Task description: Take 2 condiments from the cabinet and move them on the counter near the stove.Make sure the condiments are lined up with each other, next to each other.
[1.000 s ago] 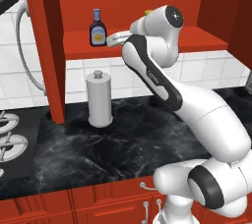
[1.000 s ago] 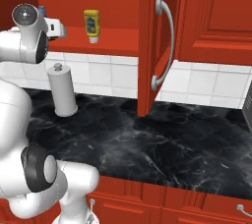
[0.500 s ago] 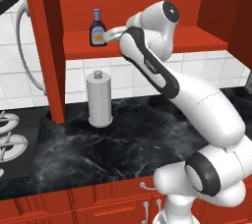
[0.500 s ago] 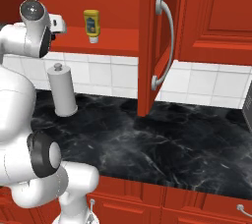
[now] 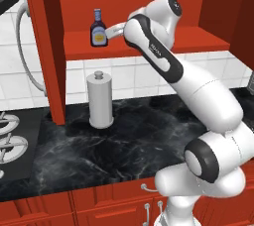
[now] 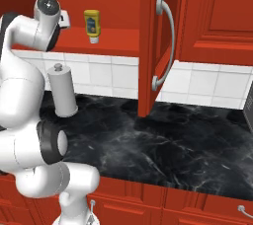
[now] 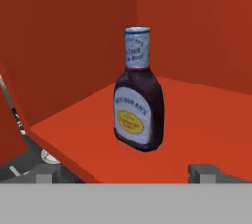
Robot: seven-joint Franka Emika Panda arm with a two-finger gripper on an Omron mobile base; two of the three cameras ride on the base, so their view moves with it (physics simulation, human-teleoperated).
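Two bottles standing on red cabinet shelf (image 5: 149, 46), dark brown bottle (image 7: 138, 90) facing gripper (image 7: 125, 173) with jaws released, yellow bottle (image 6: 91, 25) apart, grey cylinder (image 5: 100, 99) resting on black marble counter (image 5: 144, 136) beside stove (image 5: 12, 141)

kitchen | red cabinet (image 5: 149, 46) | marble counter (image 5: 124, 141) | stove (image 5: 12, 141)

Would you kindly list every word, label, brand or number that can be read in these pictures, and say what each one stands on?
None can be quoted with confidence.
Dark brown bottle, pale front label: lines of print above a yellow oval, too blurred to read.
Same bottle, blue-grey neck band: small print, too blurred to read.
Yellow squeeze bottle, blue label: too small to read.
Robot arm, dark forearm panel: small pale lettering, too small to read.
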